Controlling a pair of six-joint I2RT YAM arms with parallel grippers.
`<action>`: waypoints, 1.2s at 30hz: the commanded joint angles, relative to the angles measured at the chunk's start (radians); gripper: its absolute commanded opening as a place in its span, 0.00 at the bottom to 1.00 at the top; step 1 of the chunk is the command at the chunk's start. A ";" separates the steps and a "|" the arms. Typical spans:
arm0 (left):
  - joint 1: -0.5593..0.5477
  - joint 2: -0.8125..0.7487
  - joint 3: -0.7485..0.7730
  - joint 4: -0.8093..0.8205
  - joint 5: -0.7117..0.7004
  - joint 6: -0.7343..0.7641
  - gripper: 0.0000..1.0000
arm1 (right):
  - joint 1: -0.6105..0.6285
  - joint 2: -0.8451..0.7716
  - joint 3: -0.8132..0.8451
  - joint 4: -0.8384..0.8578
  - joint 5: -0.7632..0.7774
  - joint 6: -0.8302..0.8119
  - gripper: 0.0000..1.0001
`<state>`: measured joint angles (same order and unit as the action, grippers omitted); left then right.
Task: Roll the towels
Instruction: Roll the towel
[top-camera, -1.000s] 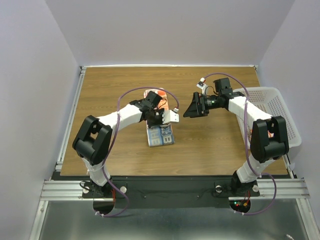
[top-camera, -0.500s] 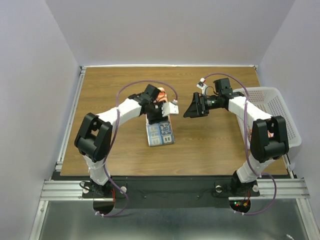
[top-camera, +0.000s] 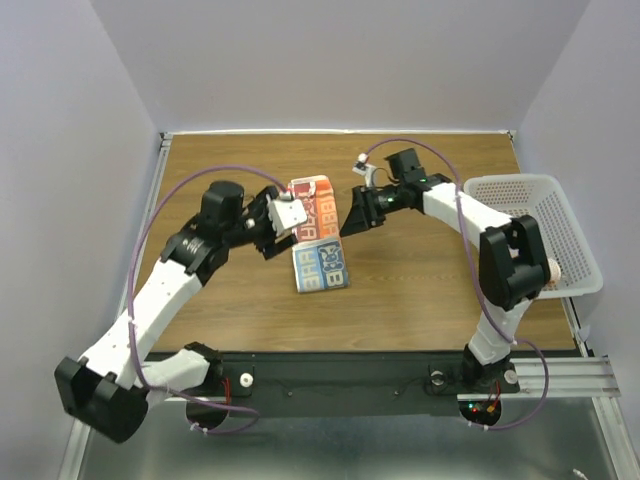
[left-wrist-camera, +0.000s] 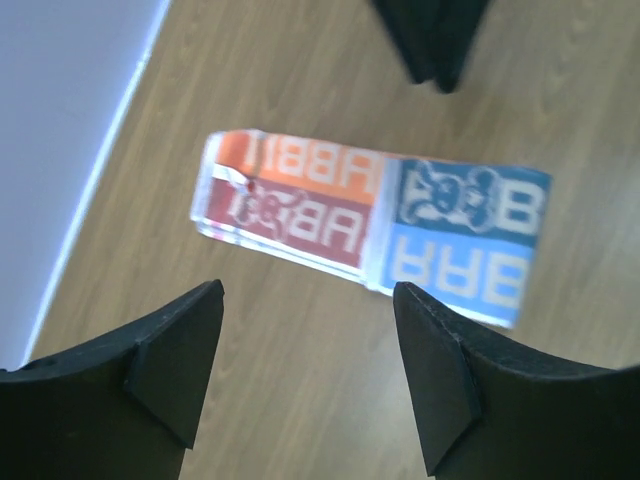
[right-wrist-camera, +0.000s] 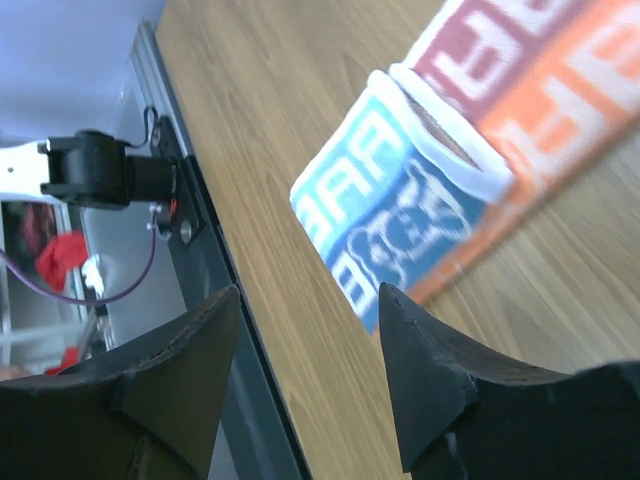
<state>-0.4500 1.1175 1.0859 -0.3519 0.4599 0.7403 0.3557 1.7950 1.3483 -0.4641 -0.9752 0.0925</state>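
Moved: left gripper (left-wrist-camera: 305, 298) has swung back leftward off the cloth and hangs just left of it, jaws apart and empty. 1 towel lies mid-table (top-camera: 430, 280), its near end folded over: orange-red side (top-camera: 312, 207) farther, blue side (top-camera: 320, 268) nearer. Right gripper (right-wrist-camera: 308, 292) has shifted left, now just beside the towel's right edge, jaws apart, nothing held; 1 white basket (top-camera: 520, 182) at far right.
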 joint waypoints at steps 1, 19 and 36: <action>-0.035 -0.105 -0.199 -0.010 0.020 -0.007 0.81 | 0.101 0.114 0.092 0.030 -0.005 0.001 0.61; -0.490 0.067 -0.471 0.284 -0.418 0.082 0.87 | 0.146 0.354 0.012 0.160 0.010 0.121 0.51; -0.524 0.335 -0.481 0.473 -0.547 0.137 0.70 | 0.144 0.349 -0.018 0.166 0.012 0.139 0.52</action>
<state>-0.9688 1.4239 0.6147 0.0765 -0.0593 0.8707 0.4980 2.1418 1.3445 -0.3027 -1.0069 0.2398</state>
